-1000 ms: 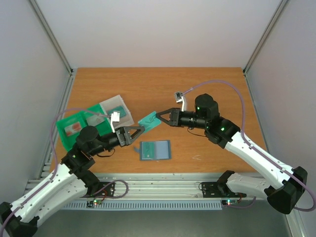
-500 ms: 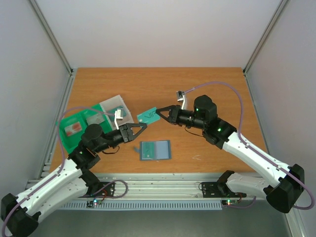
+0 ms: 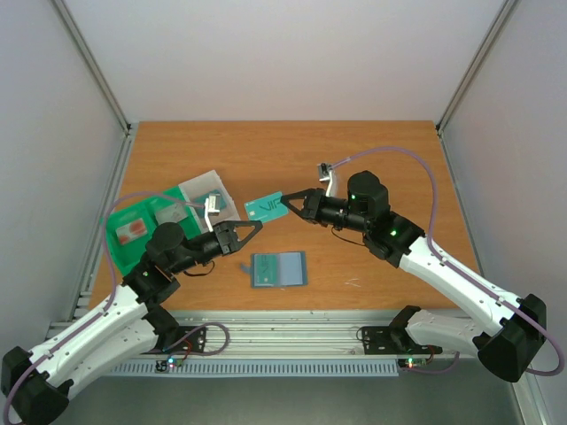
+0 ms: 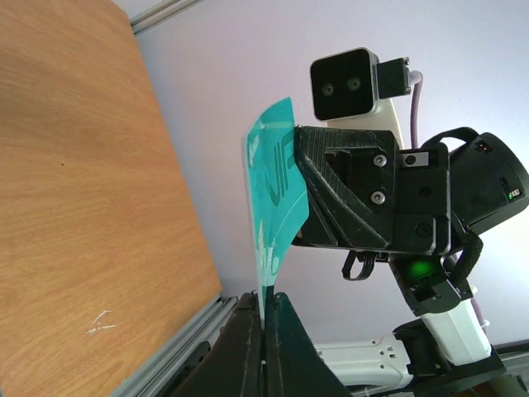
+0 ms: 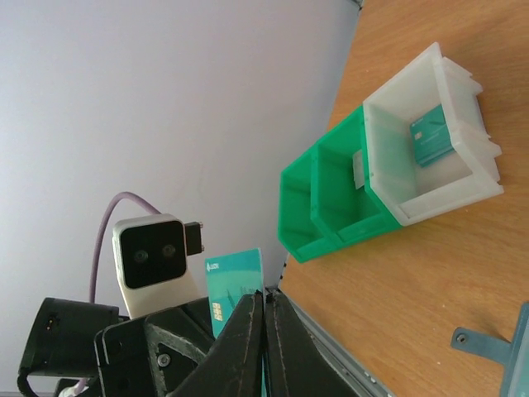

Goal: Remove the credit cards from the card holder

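The teal card hangs above the tabletop between the arms. The right hand is clamped on one edge, and the left hand is narrowed to a slit on the lower corner. This looks like a hand-over. The receiving hand should bite well onto the card before the other lets go, and neither should twist, because thin plastic bends and slips.

Counted, there are at least five cards: this one, a second teal card in the whitish tray, a reddish and a pale card in the green tray, and a third teal card in the card holder. There are two trays and one card holder, lying open on the tabletop. I cannot tell whether any other cards remain inside it.
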